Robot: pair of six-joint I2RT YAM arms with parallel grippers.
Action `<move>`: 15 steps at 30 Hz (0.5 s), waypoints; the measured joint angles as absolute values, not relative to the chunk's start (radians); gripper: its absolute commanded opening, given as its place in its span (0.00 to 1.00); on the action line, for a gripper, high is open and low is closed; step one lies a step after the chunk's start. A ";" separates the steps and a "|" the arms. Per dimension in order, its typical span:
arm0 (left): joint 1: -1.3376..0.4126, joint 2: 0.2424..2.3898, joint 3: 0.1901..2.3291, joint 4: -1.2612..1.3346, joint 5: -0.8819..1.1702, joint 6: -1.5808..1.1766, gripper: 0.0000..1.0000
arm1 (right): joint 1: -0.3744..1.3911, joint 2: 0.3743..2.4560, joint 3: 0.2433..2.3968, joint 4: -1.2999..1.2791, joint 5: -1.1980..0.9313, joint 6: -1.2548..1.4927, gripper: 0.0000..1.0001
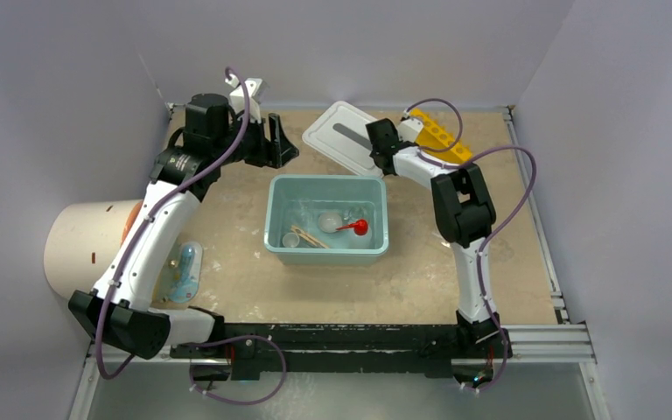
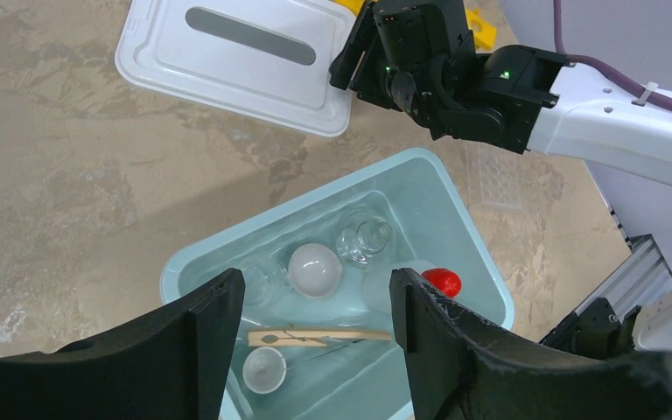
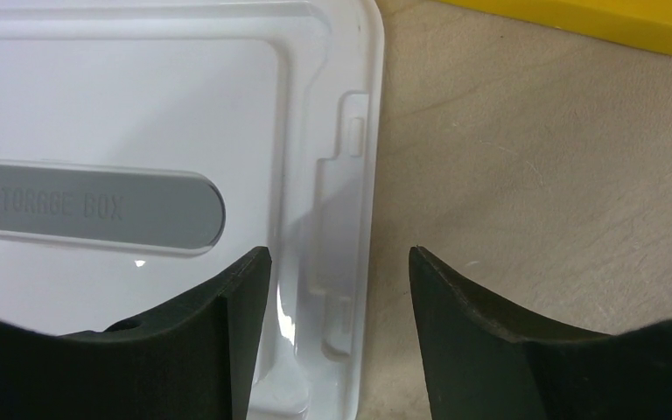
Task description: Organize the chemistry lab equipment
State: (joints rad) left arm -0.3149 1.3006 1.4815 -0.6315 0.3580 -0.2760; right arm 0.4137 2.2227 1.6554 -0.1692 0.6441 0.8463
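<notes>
Claws on both arms are being held spread and empty. The right claw (image 3: 339,262) is being held astride the right edge of the white lid (image 3: 140,114), which is lying flat on the worktop (image 1: 245,280) behind the teal tub (image 1: 328,179). The left claw (image 2: 315,289) is being held above the tub.

Most of the job is being judged done: the squeeze bottle (image 2: 440,282) with its red nozzle, 2 small bowls (image 2: 315,269), the wooden sticks (image 2: 319,336) and a clear tube (image 2: 364,238) are being kept inside the tub.

One clear item with a blue piece (image 1: 184,271) is being left out beside the left arm, near the cream cylinder (image 1: 83,249). A yellow block (image 1: 437,136) is lying behind the right arm. Collecting the stray item and closing the tub are being judged as the remaining steps. The stray item is being partly crowded by the left arm.
</notes>
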 measured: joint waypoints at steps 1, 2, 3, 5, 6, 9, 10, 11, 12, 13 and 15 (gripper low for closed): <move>-0.315 1.303 1.481 -0.632 0.356 -0.276 0.62 | 0.414 2.224 1.655 -0.170 0.645 0.848 0.62; -0.315 1.304 1.481 -0.632 0.355 -0.276 0.62 | 0.413 2.226 1.657 -0.169 0.644 0.849 0.62; -0.315 1.305 1.481 -0.632 0.355 -0.276 0.62 | 0.413 2.226 1.657 -0.168 0.643 0.849 0.61; -0.315 1.306 1.481 -0.634 0.353 -0.274 0.62 | 0.413 2.234 1.666 -0.168 0.641 0.850 0.61; -0.315 1.306 1.481 -0.635 0.352 -0.273 0.62 | 0.413 2.237 1.671 -0.167 0.639 0.850 0.61; -0.315 1.306 1.481 -0.638 0.349 -0.270 0.62 | 0.412 2.240 1.674 -0.167 0.636 0.852 0.61; -0.315 1.306 1.481 -0.638 0.348 -0.270 0.62 | 0.412 2.241 1.675 -0.168 0.636 0.852 0.61; -0.315 1.307 1.481 -0.638 0.347 -0.269 0.62 | 0.412 2.242 1.677 -0.168 0.636 0.853 0.60; -0.315 1.308 1.481 -0.638 0.347 -0.269 0.62 | 0.412 2.245 1.681 -0.167 0.637 0.854 0.60; -0.315 1.309 1.481 -0.638 0.346 -0.269 0.62 | 0.412 2.249 1.684 -0.167 0.637 0.855 0.59; -0.315 1.313 1.481 -0.638 0.344 -0.269 0.62 | 0.412 2.253 1.685 -0.167 0.637 0.862 0.58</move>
State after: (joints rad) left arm -0.3149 1.3132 1.4815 -0.6380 0.3443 -0.2691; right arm 0.4118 2.2532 1.6852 -0.1669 0.6373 0.8616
